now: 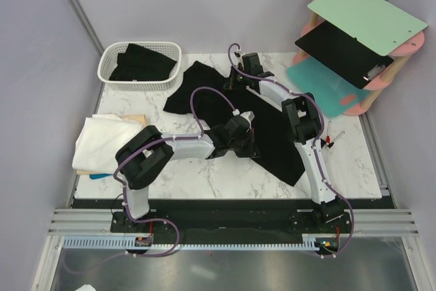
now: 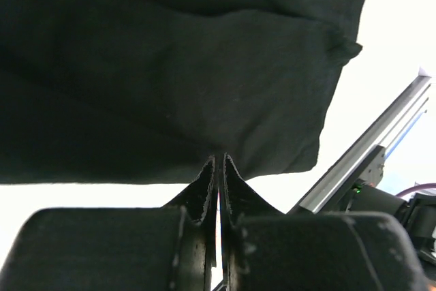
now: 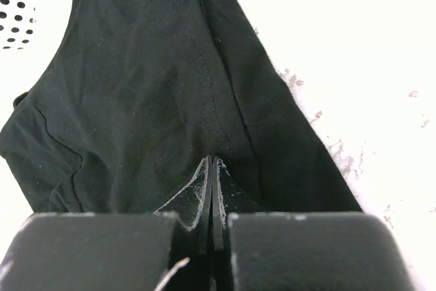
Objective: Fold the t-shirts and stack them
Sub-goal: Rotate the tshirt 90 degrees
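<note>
1. Counter (image 1: 225, 175): a white marbled top. Both arms are bolted at its near edge.
2. Black t-shirt (image 1: 276, 148): we see it spread loose and rumpled across the middle of the counter, running from just in front of the basket toward the near right.
3. Rack (image 1: 361, 25): stands beyond the far right corner and carries green, black and teal flat boards.
4. White t-shirt (image 1: 102, 138): lies folded at the left edge, with a cream t-shirt (image 1: 136, 119) showing from under it.
5. Basket (image 1: 143, 44): a white lattice basket at the far left corner. We see more black cloth (image 1: 143, 63) inside it.
6. Left gripper (image 2: 218, 165): at mid-counter, jaws clenched on an edge of the black t-shirt.
7. Right gripper (image 3: 212, 161): near the far edge, jaws clenched on a fold of the same shirt, with creases running in toward the tips.
</note>
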Robot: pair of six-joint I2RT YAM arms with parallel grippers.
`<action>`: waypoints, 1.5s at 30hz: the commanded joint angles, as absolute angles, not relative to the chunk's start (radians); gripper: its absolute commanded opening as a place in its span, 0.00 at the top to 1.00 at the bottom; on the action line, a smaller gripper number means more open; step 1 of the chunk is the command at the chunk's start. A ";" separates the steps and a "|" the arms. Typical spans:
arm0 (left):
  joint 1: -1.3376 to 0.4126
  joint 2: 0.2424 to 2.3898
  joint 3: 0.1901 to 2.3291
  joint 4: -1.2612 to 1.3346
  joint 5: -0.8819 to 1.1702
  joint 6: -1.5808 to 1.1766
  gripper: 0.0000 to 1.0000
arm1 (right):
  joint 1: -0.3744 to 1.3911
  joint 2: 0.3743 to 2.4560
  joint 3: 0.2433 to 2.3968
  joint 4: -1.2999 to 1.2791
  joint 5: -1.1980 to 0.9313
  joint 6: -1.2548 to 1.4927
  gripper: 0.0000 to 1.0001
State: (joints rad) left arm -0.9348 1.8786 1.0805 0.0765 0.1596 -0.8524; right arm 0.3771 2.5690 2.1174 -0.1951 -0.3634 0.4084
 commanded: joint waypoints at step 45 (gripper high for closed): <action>-0.819 1.594 0.967 -0.603 -0.130 -0.821 0.98 | 0.181 2.497 1.994 -0.325 -0.209 0.456 1.00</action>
State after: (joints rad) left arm -0.8154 1.6722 1.0225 -0.4953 -0.0914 -0.8364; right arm 0.1875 2.5320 2.0636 -0.2260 -0.2852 0.4805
